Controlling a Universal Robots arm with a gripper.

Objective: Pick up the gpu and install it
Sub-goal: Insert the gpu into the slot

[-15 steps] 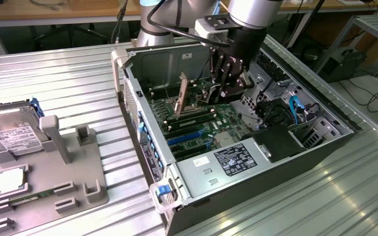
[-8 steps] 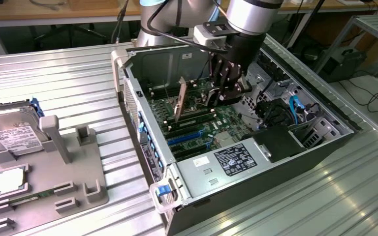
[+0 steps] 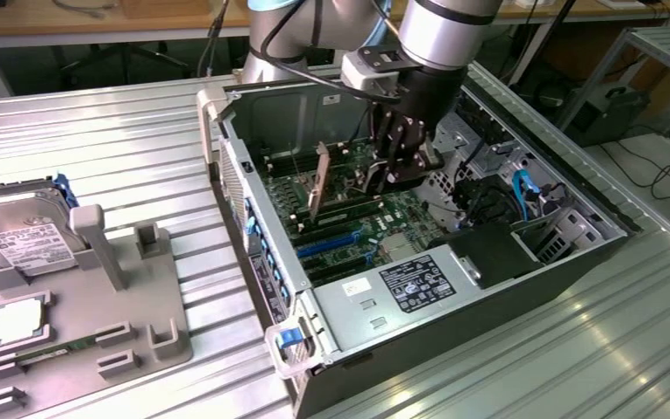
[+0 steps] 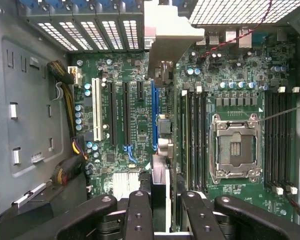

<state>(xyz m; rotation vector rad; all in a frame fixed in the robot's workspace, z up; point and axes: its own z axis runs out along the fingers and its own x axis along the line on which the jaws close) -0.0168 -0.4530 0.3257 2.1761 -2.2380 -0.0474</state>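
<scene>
My gripper (image 3: 398,166) reaches down into the open computer case (image 3: 568,244), shut on the gpu (image 3: 352,188). The card hangs on edge above the motherboard (image 3: 399,214), with its long metal end bracket (image 3: 321,179) towards the case's rear wall. In the wrist view the gpu (image 4: 160,187) appears edge-on between the two black fingers (image 4: 138,215) of my gripper (image 4: 166,215). Its silvery bracket (image 4: 167,37) sits by the rear slot openings. The card's edge runs along a long blue expansion slot (image 4: 154,112); whether it touches the slot I cannot tell.
On the board lie black and white slots (image 4: 96,107), an empty CPU socket (image 4: 235,150) and memory slots (image 4: 282,135). Cables (image 4: 65,100) run along one case wall. A grey fixture (image 3: 137,297) on the exterior view's left holds a hard drive (image 3: 21,240) and a memory stick (image 3: 44,356).
</scene>
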